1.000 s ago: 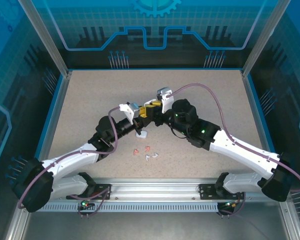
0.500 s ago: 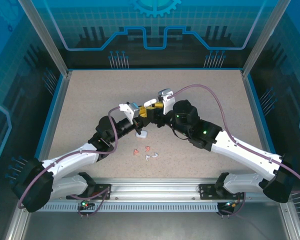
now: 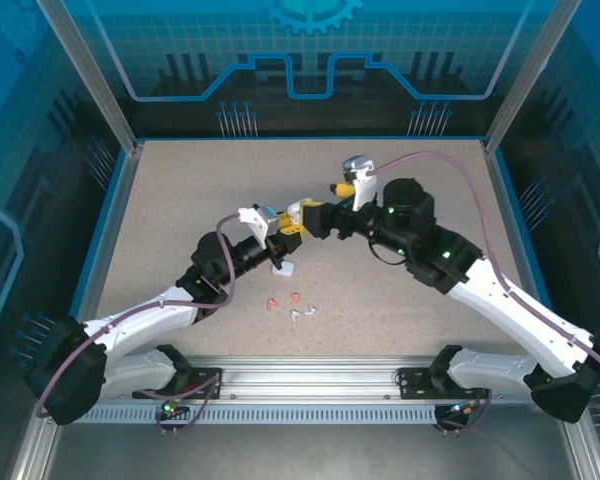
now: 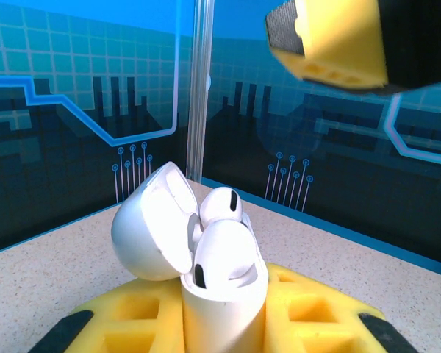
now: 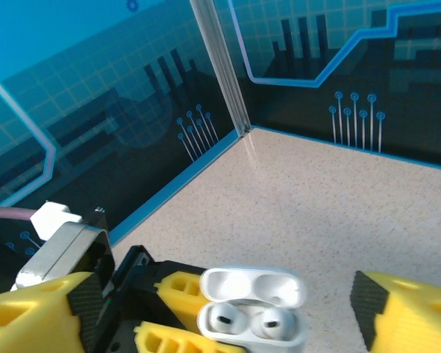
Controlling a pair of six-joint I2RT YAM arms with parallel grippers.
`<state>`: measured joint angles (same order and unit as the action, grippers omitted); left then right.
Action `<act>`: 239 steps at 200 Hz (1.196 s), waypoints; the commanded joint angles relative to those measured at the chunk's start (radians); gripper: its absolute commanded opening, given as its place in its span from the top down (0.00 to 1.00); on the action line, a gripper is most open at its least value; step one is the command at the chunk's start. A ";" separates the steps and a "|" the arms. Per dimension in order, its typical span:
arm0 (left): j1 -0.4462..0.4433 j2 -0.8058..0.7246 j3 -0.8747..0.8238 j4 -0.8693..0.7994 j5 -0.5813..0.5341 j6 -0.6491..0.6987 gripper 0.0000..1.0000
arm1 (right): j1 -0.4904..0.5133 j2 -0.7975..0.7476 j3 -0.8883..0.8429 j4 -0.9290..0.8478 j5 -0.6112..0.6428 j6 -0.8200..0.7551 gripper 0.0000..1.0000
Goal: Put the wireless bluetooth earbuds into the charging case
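Case: white charging case (image 4: 206, 294) sat upright between my left gripper's (image 4: 220, 327) yellow fingers (image 4: 143, 320), lid tipped back and open; it was held above the table, mid-field.
Earbuds in case: two white earbuds (image 5: 224, 321) showed seated in the wells, heads up.
Loose earbuds: a small scatter, salmon-red ones (image 3: 271, 303) and white ones (image 3: 302, 314), lay on the table near my bases, just in front of a second white case (image 3: 283, 267).
Left jaws: clamped narrow on the case.
Right jaws: my right gripper (image 5: 228, 309) stood wide apart with nothing between the fingers, hovering just beside the case.
Step, my judgement: this pair looked inserted; lid not yet shut.
Next move, my judgement: press the lid down gently, or fetch a loose bud with a low, fine pinch.
Edges: blue rim (image 3: 110, 230) and corner post (image 5: 224, 70) were well apart from the work.
Room: open speckled table (image 3: 420, 190) on all sides; the tight spot was between my two wrists.
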<state>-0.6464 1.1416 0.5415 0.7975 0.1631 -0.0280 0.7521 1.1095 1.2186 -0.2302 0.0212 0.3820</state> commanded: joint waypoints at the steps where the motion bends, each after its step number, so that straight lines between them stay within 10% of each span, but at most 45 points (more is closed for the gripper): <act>1: -0.009 -0.036 -0.006 0.017 0.039 -0.004 1.00 | -0.088 -0.004 0.022 -0.106 -0.172 0.013 0.04; 93: -0.007 -0.068 -0.002 0.008 0.147 -0.005 1.00 | -0.214 0.115 -0.006 -0.007 -0.614 0.123 0.04; 239: -0.008 -0.054 0.005 -0.036 0.109 -0.011 1.00 | -0.198 0.147 0.037 -0.010 -0.746 0.123 0.25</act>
<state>-0.6464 1.0927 0.5407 0.7727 0.2855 -0.0280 0.5495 1.2858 1.2278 -0.2539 -0.6796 0.5224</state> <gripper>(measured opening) 0.221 0.759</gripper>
